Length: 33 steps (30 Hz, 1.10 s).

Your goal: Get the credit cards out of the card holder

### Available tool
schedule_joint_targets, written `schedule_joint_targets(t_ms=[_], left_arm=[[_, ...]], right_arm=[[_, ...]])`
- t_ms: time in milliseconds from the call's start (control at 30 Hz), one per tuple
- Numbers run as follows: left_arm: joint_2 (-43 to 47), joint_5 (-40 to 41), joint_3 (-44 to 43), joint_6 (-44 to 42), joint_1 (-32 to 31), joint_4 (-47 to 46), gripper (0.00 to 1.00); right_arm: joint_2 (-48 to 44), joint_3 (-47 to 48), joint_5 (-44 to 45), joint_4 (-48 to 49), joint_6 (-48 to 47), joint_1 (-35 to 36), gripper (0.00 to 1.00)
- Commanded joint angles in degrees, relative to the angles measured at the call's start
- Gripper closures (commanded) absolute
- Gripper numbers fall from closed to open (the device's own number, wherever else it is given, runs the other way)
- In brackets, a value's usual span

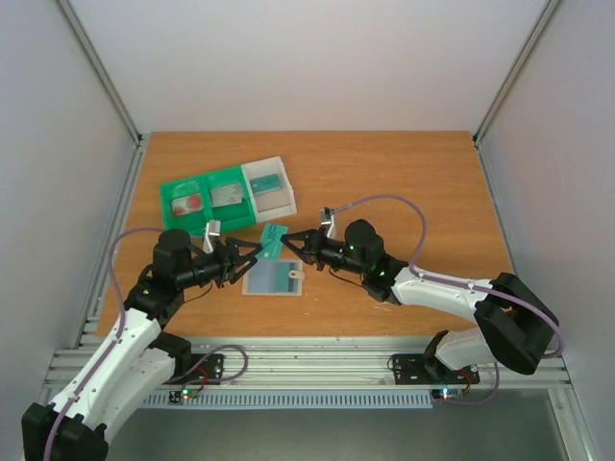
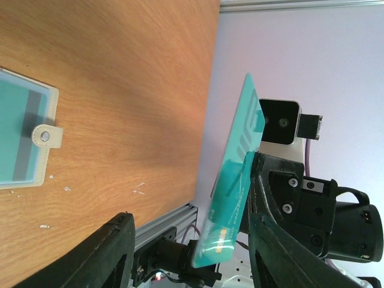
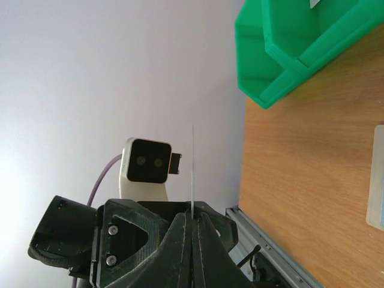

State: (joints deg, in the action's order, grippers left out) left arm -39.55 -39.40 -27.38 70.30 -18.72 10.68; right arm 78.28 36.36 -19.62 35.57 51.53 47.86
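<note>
Handover, I judge: my right gripper (image 1: 288, 240) pinches the teal card (image 1: 273, 238) above the holder (image 1: 274, 279), and my left gripper (image 1: 254, 252) stands open astride it. I'd close left squarely before releasing right.

Bright, even light throughout; a soft shadow band crosses the tabletop (image 2: 138, 132) in the left wrist view. Walls (image 2: 288, 54) beyond the tabletop look washed out.

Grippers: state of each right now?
Left gripper: open.
Right gripper: shut on the teal card.
</note>
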Motion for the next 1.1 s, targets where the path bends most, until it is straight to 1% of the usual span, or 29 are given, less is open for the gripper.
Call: schedule_joint_targets(t_ms=[0, 67, 133, 167, 267, 300, 333, 367, 400, 500, 533, 633, 700, 800, 833, 900, 967, 1067], left_arm=[[1.05, -0.01, 0.48, 0.08, -0.27, -1.36, 0.47], [1.15, -0.43, 1.11, 1.23, -0.26, -4.05, 0.5], [1.0, -1.07, 1.66, 2.56, -0.35, -6.95, 0.6], [0.86, -1.51, 1.79, 3.04, -0.35, -8.39, 0.66], [1.11, -2.33, 1.68, 3.66, -0.35, -12.0, 0.93], [1.17, -2.66, 1.38, 3.21, -0.39, -12.57, 0.99], [1.13, -3.08, 0.93, 2.59, -0.36, -12.56, 0.99], [0.94, -3.83, 0.44, 1.04, -0.35, -12.42, 1.0], [0.61, -4.73, -0.27, -0.13, -0.37, -11.91, 1.0], [-0.65, -8.04, -1.79, -5.22, -0.38, -10.95, 1.0], [-0.95, -9.43, -1.95, -6.32, -0.38, -10.99, 1.0], [-1.99, -13.53, -3.19, -8.33, -0.35, -11.07, 0.99], [-2.7, -16.08, -5.51, -10.66, -0.36, -6.47, 0.99], [-3.39, -17.81, -10.44, -19.15, -0.35, 4.03, 1.0], [-3.54, -18.12, -11.86, -22.57, -0.35, 6.72, 1.0], [-3.89, -19.07, -13.56, -25.58, -0.36, 9.35, 1.0], [-4.36, -20.28, -14.44, -26.65, -0.35, 10.18, 1.0], [-4.69, -22.52, -14.76, -26.76, -0.35, 9.38, 1.0]], right_arm=[[-1.37, -0.14, 1.92, 1.35, -0.79, 0.75, 0.99], [-0.95, 0.34, 1.5, 1.3, -0.94, 1.1, 0.99], [-0.39, 0.63, 1.21, 2.01, -0.93, 1.73, 0.99], [-0.16, 0.72, 1.19, 2.26, -1.03, 2.06, 0.99], [0.11, 0.82, -0.24, 2.94, -2.27, 2.44, 0.99], [-0.24, 0.63, -1.37, 2.72, -3.83, 2.31, 0.97], [-1.15, 0.33, -2.17, 1.57, -6.0, 1.95, 0.93], [-2.55, -0.05, -2.85, -0.7, -8.45, 1.59, 0.88], [-4.35, -0.32, -3.47, -4.34, -10.59, 1.02, 0.83], [-10.63, -0.73, -4.99, -14.35, -16.77, -0.77, 0.72], [-12.87, -0.07, -5.09, -18.31, -19.38, -1.09, 0.69], [-18.54, 4.96, -3.98, -35.55, -27.85, -1.19, 0.63], [-19.76, 9.61, -4.1, -45.28, -33.6, -1.26, 0.6], [-18.97, 16.15, -5.14, -57.71, -40.72, -1.56, 0.58], [-18.31, 17.96, -6.61, -59.69, -42.2, -1.62, 0.58], [-17.05, 20.7, -10.5, -61.91, -43.89, -1.71, 0.58], [-16.11, 22.02, -14.08, -62.33, -44.35, -1.71, 0.56], [-14.98, 23.04, -16.6, -62.84, -44.22, -1.76, 0.55]])
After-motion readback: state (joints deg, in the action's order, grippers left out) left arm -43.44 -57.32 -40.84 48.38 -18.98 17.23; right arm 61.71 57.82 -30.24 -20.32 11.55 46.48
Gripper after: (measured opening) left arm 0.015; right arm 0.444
